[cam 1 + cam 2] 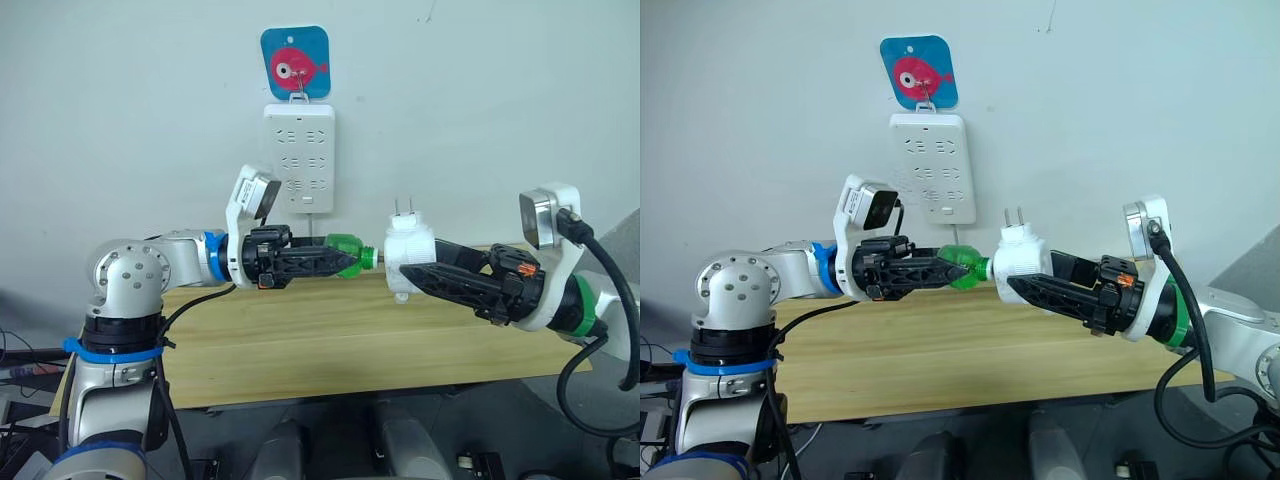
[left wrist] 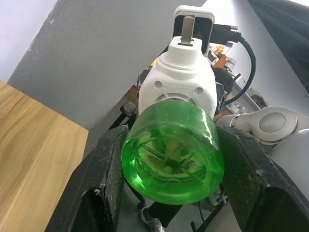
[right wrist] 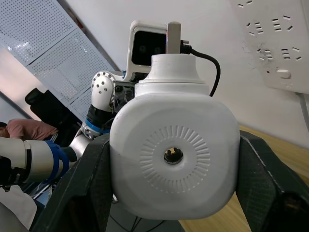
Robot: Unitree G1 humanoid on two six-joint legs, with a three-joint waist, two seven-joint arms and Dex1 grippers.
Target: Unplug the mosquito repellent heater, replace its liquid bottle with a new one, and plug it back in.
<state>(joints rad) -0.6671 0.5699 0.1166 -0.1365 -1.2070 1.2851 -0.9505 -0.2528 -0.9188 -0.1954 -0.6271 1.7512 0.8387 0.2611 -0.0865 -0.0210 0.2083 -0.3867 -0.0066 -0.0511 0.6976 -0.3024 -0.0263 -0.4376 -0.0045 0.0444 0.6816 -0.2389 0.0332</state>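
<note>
While the white power strip [image 1: 299, 157] on the wall stands with its sockets free, the mosquito repellent heater [image 1: 408, 256] is already unplugged and held in mid-air above the wooden table [image 1: 330, 350], its prongs up, clamped in the right gripper [image 1: 425, 275]. The left gripper [image 1: 335, 260] is closed on the green liquid bottle [image 1: 352, 252] at the heater's base. Whether this bottle is old or new cannot be told; plugging back in remains.
</note>
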